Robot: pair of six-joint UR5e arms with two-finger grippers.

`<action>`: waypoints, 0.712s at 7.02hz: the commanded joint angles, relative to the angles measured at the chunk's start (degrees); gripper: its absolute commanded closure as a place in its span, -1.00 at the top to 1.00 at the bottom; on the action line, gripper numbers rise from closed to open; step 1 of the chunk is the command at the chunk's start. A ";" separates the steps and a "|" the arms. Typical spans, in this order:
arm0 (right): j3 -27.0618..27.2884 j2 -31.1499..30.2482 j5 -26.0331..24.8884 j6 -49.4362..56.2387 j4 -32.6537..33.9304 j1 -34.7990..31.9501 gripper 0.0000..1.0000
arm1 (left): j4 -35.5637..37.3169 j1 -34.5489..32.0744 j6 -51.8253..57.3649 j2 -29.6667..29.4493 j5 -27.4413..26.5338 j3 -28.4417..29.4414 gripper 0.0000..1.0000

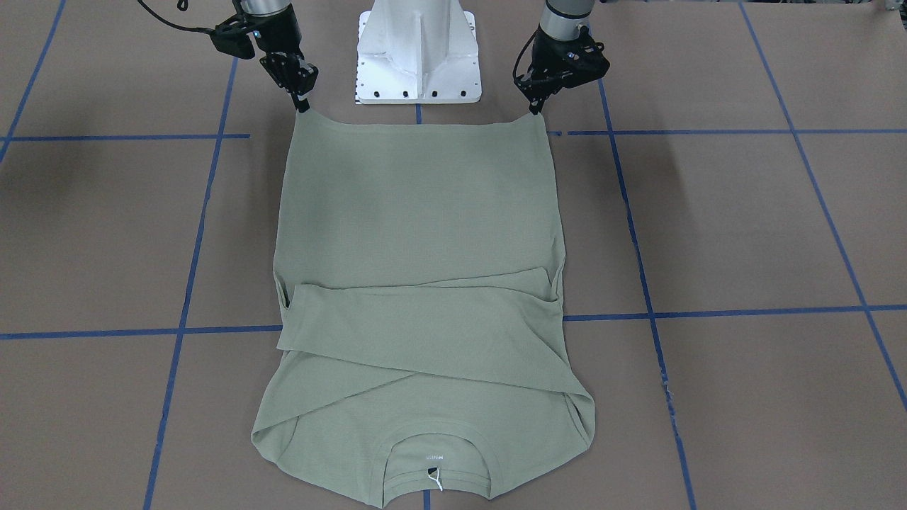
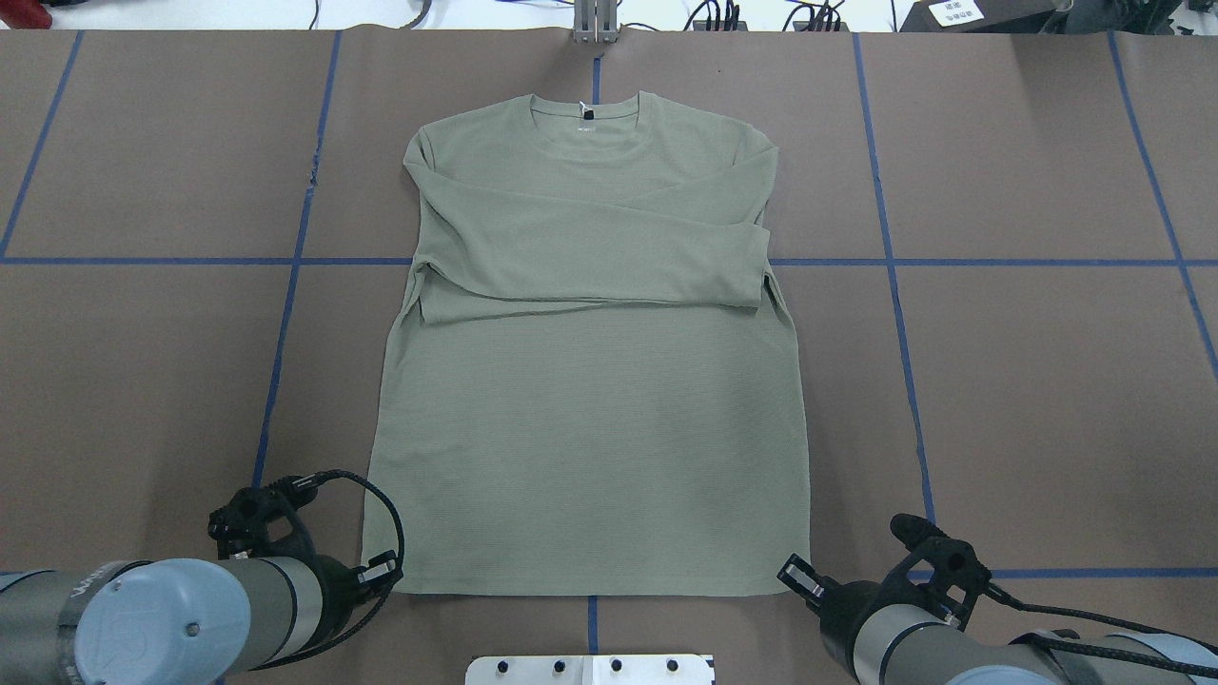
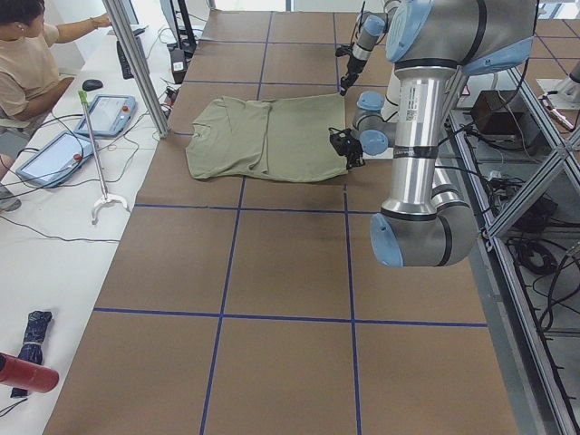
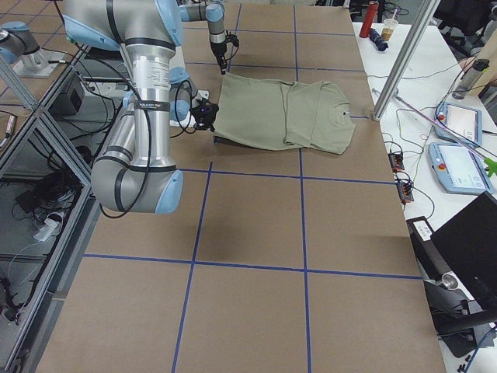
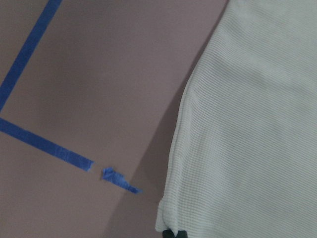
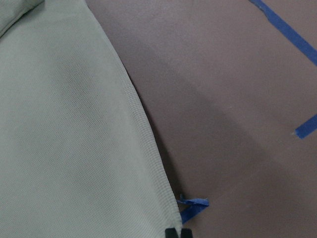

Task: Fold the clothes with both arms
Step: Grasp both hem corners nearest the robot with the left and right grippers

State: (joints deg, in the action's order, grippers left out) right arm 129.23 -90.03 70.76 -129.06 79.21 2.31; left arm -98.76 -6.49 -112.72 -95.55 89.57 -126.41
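Observation:
The sage-green long-sleeved shirt (image 1: 418, 234) lies flat on the brown table, collar and white tag string (image 1: 434, 480) away from the robot, both sleeves crossed over the chest (image 2: 590, 247). My left gripper (image 1: 535, 108) is shut on the hem corner nearest the robot on its side; the left wrist view shows that corner (image 5: 168, 223) pinched between the fingertips at the frame's bottom edge. My right gripper (image 1: 303, 106) is shut on the other hem corner (image 6: 171, 218). Both corners are drawn up slightly off the table, with shadow under the edges.
The white pedestal base (image 1: 418, 49) stands between the arms, just behind the hem. Blue tape lines (image 2: 894, 262) grid the table. A person (image 3: 23, 54) sits at a side desk with tablets (image 3: 109, 113); a metal post (image 4: 396, 62) rises beside the collar end.

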 commanded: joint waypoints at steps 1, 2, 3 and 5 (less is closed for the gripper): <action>3.20 -1.89 1.05 0.04 1.02 1.63 -1.00 | 1.12 2.17 -3.46 0.19 0.16 -4.52 -1.00; 7.14 -4.34 1.05 -0.05 1.73 3.13 -1.00 | 1.12 2.44 -5.47 0.54 0.25 -7.25 -1.00; 10.66 -7.58 2.53 -0.05 2.34 4.45 -1.00 | 1.21 3.93 -8.53 0.54 0.34 -8.67 -1.00; 13.23 -8.93 5.44 -0.05 2.35 3.50 -1.00 | 5.14 4.03 -9.53 0.20 0.69 -14.54 -1.00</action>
State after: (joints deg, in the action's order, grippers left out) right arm 140.55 -98.05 75.04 -129.11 81.46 6.24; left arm -95.70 -2.49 -121.49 -95.12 90.03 -137.60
